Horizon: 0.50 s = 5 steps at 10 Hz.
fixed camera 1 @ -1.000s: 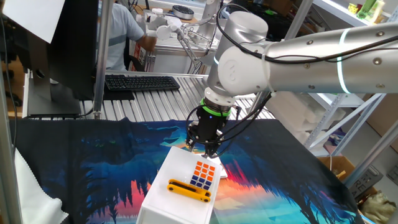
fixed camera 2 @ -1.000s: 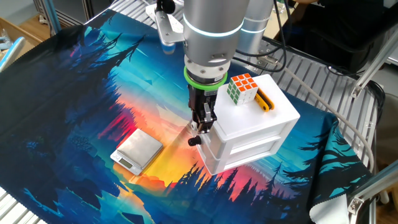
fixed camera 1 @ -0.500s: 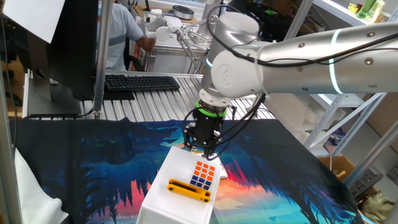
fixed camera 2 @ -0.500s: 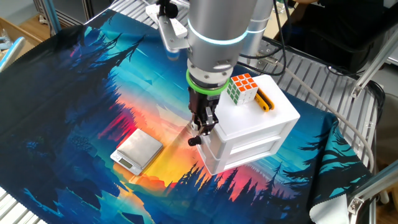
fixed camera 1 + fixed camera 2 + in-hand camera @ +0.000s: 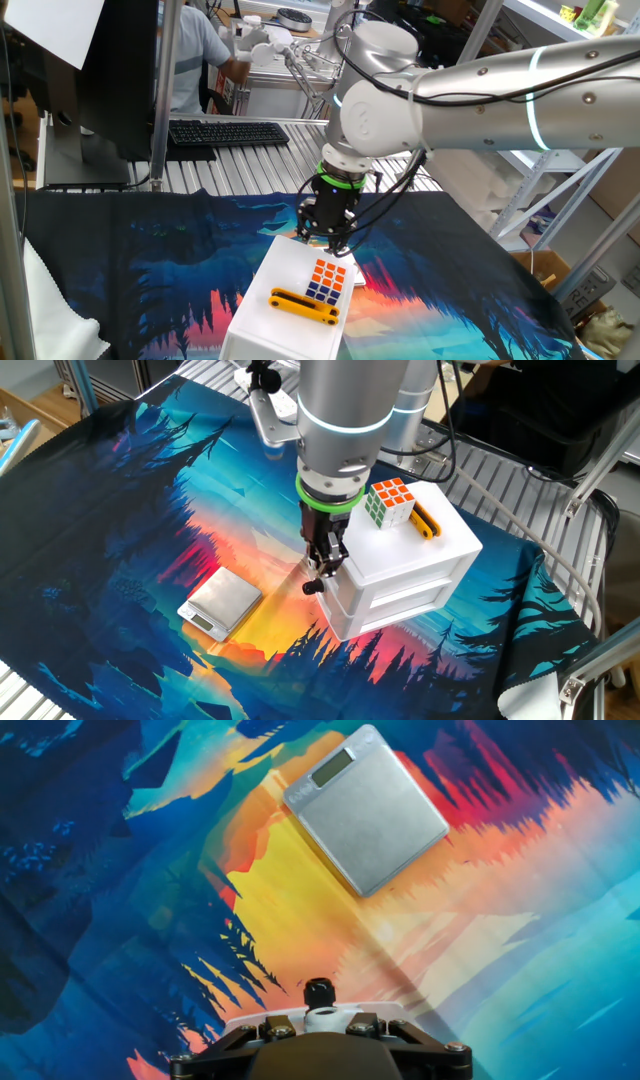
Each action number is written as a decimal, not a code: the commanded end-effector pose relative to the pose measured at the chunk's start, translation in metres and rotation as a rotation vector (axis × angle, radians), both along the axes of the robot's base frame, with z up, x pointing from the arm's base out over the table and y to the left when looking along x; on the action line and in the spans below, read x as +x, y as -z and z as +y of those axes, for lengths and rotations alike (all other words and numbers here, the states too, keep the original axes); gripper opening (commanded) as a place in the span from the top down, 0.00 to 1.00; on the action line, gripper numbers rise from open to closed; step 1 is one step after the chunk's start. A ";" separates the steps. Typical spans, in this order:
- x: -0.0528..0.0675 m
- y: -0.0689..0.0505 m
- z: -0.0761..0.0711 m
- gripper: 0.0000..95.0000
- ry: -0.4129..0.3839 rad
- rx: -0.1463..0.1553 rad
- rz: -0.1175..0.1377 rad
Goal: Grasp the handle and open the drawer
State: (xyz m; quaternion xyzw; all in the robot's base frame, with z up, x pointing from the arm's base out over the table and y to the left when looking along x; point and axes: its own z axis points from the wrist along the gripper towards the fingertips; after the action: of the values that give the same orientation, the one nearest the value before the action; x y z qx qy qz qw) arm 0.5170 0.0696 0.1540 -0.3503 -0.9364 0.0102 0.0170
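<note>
The gripper (image 5: 322, 568) is down at the front of the white cabinet (image 5: 400, 575), fingers pinched on the small dark handle (image 5: 318, 991) of the drawer (image 5: 385, 586), which sits flush and closed. On top ride the tiled cube (image 5: 390, 501) and yellow bar (image 5: 426, 520); a silver scale (image 5: 221, 601) lies nearby, its display unreadable.

No legible txt, labels or nos. on anything.
</note>
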 end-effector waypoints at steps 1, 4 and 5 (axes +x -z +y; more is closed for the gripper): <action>0.000 0.003 -0.003 0.60 -0.006 0.010 0.001; 0.000 0.005 -0.005 0.60 0.001 0.015 -0.001; 0.000 0.005 -0.005 0.60 0.001 0.015 -0.001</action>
State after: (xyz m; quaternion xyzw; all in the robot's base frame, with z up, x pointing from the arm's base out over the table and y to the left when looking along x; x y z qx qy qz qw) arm 0.5163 0.0647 0.1492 -0.3505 -0.9363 0.0031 0.0197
